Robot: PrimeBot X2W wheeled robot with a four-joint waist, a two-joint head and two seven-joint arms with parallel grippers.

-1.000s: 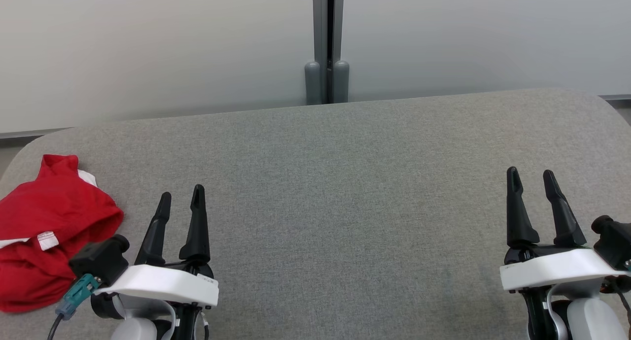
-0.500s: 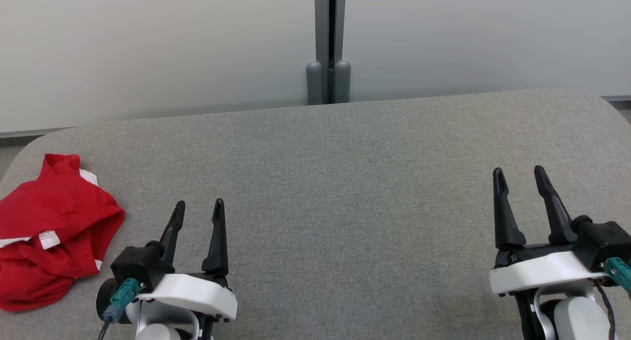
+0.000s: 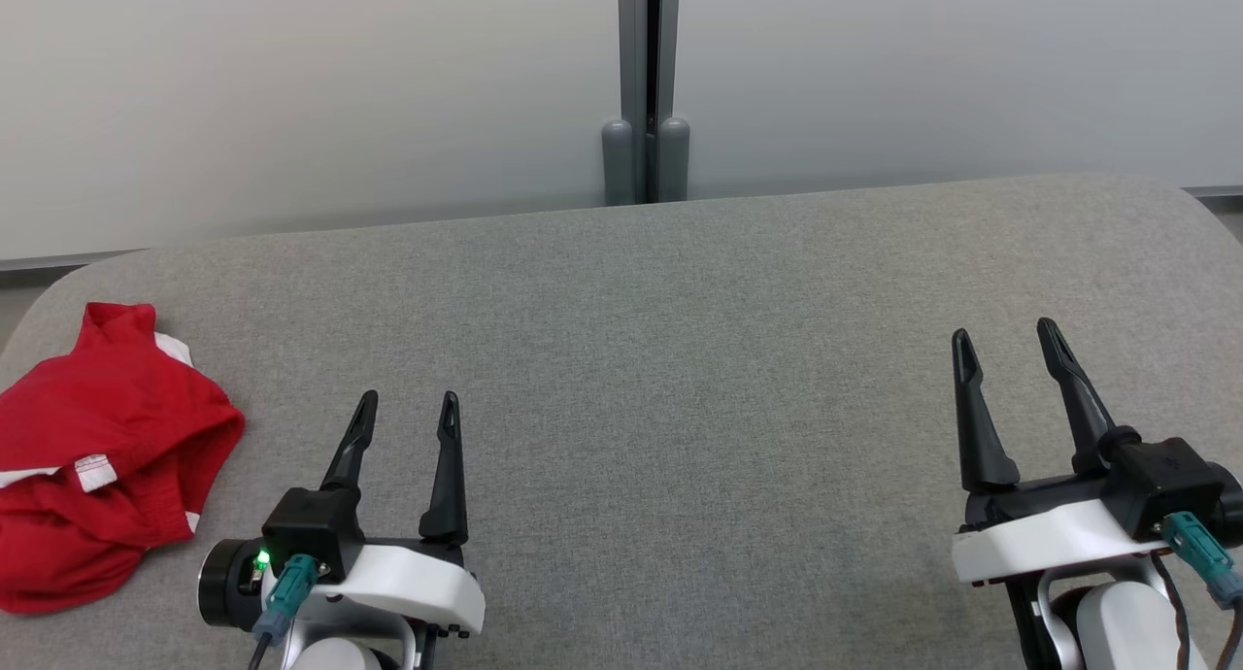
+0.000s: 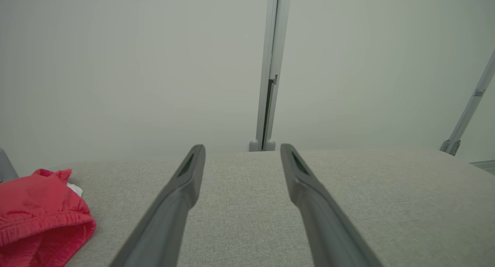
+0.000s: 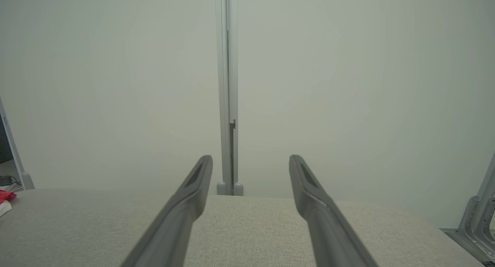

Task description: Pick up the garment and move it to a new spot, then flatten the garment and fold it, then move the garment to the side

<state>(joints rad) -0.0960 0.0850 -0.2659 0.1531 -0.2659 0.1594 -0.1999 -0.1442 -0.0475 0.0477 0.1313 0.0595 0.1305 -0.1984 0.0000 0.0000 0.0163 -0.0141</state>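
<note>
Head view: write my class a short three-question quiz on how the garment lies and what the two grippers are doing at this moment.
1. True or false: the garment lies spread out flat in the middle of the grey padded surface.
2. Of the left gripper and the right gripper, which is nearer the garment? A: left. B: right. C: both equally near.
3. Fill the gap: the fingers of both grippers stand ___, with nothing between them.

Key
1. False: it sits crumpled in a heap at the surface's left end.
2. A.
3. open.
</note>
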